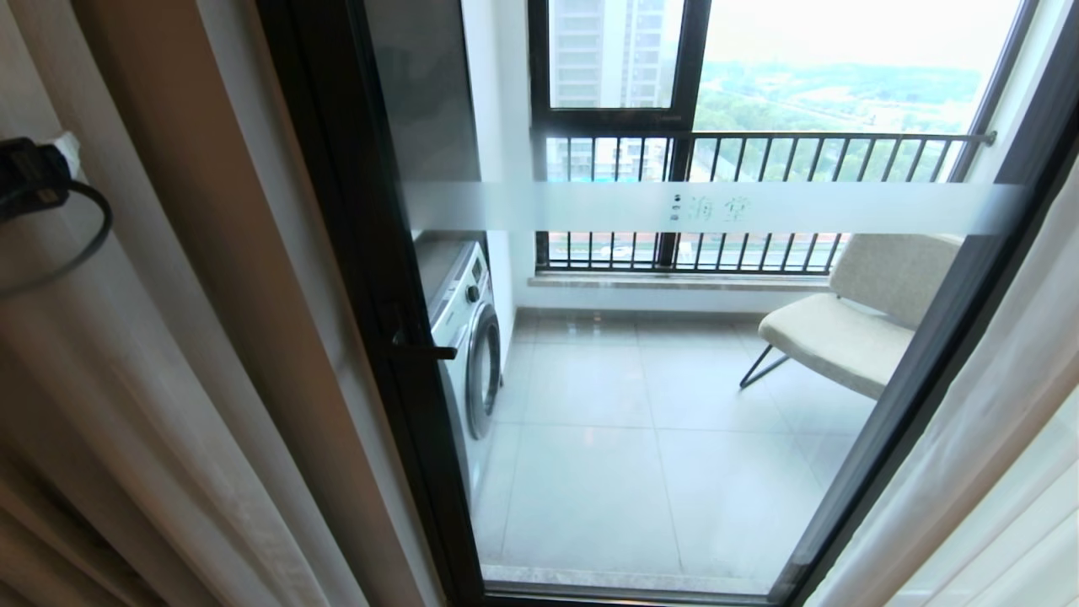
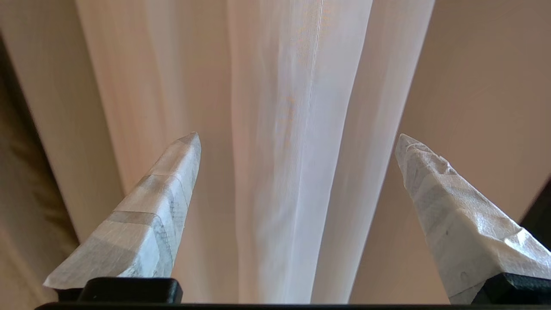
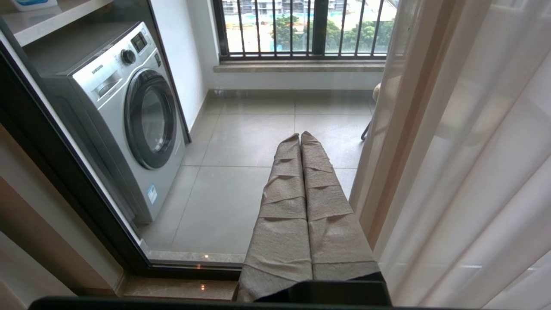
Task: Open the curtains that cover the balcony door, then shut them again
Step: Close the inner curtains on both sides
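Curtains (image 1: 169, 354) hang drawn apart at both sides of the balcony door (image 1: 674, 379), one panel on the left and the other (image 1: 995, 438) on the right, so the glass between them is uncovered. Their long axis runs from top to bottom, with the folds falling down toward the floor. The cloth is cream-beige and pleated, and a thin white sheer layer (image 2: 297, 150) lies among the folds. The door has a thick black frame, a frosted band (image 1: 700, 207) across the glass with small characters, and a black handle (image 1: 421, 347) near its left edge.

Behind the glass, a washing machine (image 1: 468, 337) stands far left on the tiled balcony and a pale chair (image 1: 851, 324) stands far right. Farther back is a black railing (image 1: 759, 202) under a window.

The left gripper (image 2: 297, 142) is at the left panel, its taped fingers (image 2: 172, 181) spread wide, with the sheer fold between them but not pinched. The right gripper (image 3: 300, 137) is low before the door, its fingers pressed together and empty, just beside the right panel.
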`<state>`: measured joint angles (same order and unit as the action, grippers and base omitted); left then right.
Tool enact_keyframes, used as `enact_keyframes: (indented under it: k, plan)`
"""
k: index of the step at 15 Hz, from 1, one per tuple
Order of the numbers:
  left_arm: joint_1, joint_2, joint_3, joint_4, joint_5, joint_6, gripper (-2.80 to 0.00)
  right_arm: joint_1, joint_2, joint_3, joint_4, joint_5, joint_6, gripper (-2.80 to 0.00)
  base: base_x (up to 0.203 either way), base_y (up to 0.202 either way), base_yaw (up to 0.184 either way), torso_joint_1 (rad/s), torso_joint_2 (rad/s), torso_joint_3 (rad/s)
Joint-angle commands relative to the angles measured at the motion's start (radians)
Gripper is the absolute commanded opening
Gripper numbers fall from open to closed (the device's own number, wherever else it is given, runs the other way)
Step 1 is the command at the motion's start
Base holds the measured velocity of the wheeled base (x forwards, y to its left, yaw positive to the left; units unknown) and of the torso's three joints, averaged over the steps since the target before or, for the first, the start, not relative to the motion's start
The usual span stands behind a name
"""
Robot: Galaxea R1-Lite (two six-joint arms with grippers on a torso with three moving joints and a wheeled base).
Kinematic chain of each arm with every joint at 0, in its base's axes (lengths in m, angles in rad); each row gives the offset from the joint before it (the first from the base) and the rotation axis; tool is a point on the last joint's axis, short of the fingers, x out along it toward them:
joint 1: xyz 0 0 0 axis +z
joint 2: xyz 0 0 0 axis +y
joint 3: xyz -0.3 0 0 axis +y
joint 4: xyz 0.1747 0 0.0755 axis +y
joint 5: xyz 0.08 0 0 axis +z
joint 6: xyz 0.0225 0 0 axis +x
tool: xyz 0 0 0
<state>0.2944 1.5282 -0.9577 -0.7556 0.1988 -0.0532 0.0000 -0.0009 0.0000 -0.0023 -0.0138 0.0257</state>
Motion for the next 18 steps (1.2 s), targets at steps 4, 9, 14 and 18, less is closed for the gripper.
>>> enact_keyframes:
  k: [4,9,14,18]
  plan:
    - [0.035,0.172,-0.123,-0.077,-0.037,0.0,0.0,0.0,0.001,0.0,-0.001,0.0,0.0,-2.8,0.0,0.0,0.0,0.0,0.0,0.0]
    - [0.045,0.246,-0.188,-0.147,-0.068,-0.006,0.0,0.0,0.001,0.0,-0.001,0.0,0.0,-2.8,0.0,0.0,0.0,0.0,0.0,0.0]
    - [0.042,0.276,-0.214,-0.169,-0.104,-0.007,-2.8,0.0,0.001,0.0,-0.001,0.0,0.0,-2.8,0.0,0.0,0.0,0.0,0.0,0.0]
    - [0.035,0.276,-0.213,-0.177,-0.104,-0.007,-2.8,0.0,0.001,0.0,-0.001,0.0,0.0,-2.8,0.0,0.0,0.0,0.0,0.0,0.0]
